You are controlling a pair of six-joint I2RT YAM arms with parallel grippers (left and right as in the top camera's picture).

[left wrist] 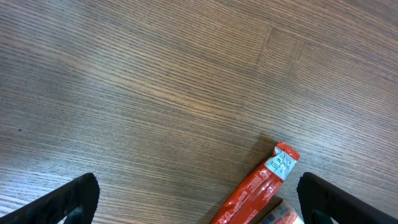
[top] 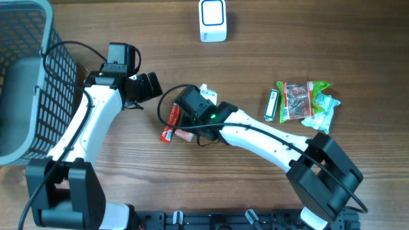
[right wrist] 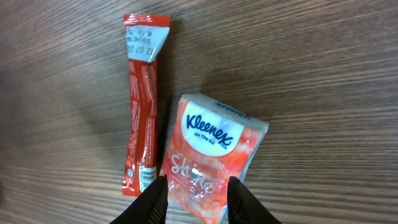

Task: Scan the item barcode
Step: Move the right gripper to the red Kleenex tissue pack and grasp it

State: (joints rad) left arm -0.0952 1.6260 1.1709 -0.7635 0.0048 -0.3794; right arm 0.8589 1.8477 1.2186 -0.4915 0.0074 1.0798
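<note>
A red-and-white Kleenex tissue pack (right wrist: 214,146) lies flat on the wooden table, with a long red stick packet (right wrist: 142,106) beside it on its left. My right gripper (right wrist: 198,196) has its two black fingers above the near end of the tissue pack, not touching it. From overhead, the right gripper (top: 186,128) covers most of the pack, and the red stick packet (top: 171,120) shows next to it. My left gripper (left wrist: 199,200) hangs wide open above the table, with the stick packet (left wrist: 258,186) lying below it, untouched. The white scanner (top: 212,21) stands at the far edge.
A grey mesh basket (top: 25,76) fills the left side. Green and clear snack packets (top: 300,101) and a slim green packet (top: 273,106) lie at the right. The left gripper (top: 150,86) sits just left of the right arm's wrist.
</note>
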